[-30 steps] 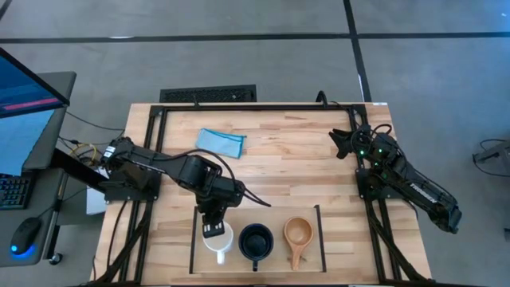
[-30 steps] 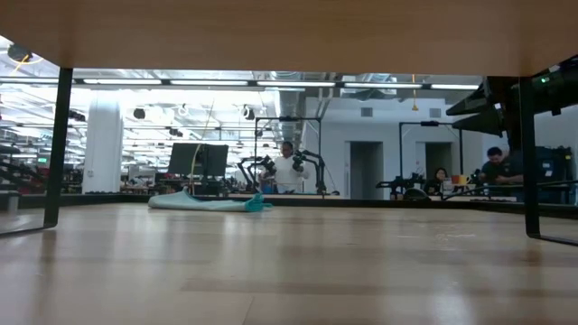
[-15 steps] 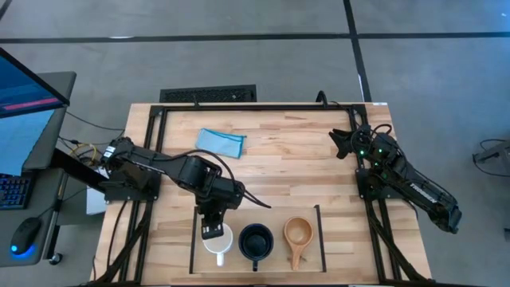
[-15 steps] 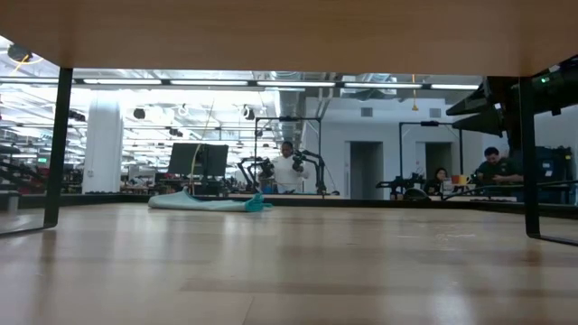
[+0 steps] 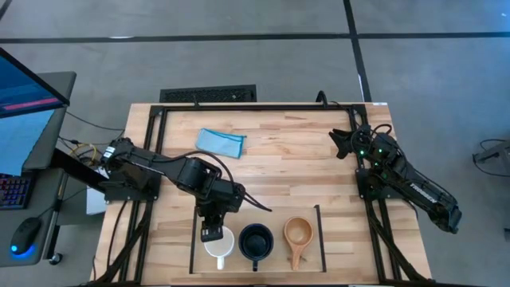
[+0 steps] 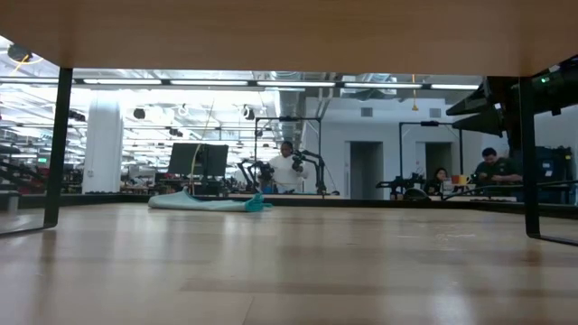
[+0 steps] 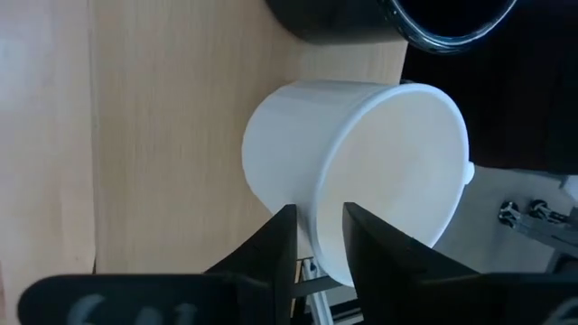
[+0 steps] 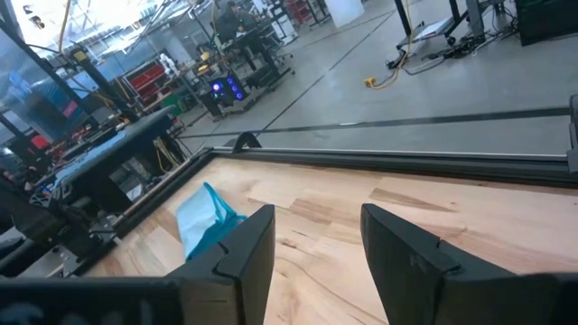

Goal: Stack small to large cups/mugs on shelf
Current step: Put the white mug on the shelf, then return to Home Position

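Carefully now: your left claw (image 7: 318, 236) pinched the white mug (image 7: 361, 171) by its rim on the shelf (image 5: 321, 231); you needed a slow, straight release.

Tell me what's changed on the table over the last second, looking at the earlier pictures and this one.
Very little. The left gripper has edged slightly toward the table's near edge along the white mug, with its fingers straddling the mug's wall. The navy mug, the wooden cup, the blue cloth and the right gripper, open at the far right, all stayed where they were.
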Controlling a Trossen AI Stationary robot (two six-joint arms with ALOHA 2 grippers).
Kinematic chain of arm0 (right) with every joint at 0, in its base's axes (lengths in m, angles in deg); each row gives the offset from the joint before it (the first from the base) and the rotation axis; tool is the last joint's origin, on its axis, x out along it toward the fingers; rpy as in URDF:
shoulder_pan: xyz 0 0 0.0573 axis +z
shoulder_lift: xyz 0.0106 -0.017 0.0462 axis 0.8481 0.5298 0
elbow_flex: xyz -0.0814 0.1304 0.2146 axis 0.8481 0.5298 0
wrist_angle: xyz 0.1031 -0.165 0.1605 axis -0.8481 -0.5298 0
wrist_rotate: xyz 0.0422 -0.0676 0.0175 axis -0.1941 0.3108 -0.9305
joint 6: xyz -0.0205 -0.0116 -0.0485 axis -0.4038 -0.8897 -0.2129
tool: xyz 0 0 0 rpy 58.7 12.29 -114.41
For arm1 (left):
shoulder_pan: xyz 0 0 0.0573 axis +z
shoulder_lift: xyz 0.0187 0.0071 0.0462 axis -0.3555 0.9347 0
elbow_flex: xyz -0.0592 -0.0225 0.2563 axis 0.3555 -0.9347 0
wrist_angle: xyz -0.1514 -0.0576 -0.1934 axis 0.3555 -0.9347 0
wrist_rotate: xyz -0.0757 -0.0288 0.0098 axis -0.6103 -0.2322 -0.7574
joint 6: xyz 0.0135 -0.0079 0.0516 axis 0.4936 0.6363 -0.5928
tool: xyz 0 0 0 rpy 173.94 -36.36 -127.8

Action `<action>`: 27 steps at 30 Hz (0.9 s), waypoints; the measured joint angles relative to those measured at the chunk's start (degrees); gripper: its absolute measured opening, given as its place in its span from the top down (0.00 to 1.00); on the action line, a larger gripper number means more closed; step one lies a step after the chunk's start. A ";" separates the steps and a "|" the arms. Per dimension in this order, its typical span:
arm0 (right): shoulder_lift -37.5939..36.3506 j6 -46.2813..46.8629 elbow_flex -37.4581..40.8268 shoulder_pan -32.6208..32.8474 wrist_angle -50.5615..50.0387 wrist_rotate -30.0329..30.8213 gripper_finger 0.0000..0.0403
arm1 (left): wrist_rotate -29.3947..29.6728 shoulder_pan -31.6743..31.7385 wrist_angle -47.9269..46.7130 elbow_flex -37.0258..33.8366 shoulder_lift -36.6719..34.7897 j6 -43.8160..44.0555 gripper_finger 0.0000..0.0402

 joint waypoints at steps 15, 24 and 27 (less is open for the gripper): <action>0.01 0.00 0.00 0.00 -0.02 0.00 0.54 | 1.29 0.09 -0.13 0.00 0.13 0.22 0.79; 0.01 -0.02 0.00 0.00 -0.24 0.00 0.54 | 2.29 0.63 0.09 0.68 -1.10 0.83 0.79; 0.01 -0.02 -0.02 0.00 -0.26 0.00 0.54 | 2.92 0.70 -1.25 3.66 -1.11 0.69 0.79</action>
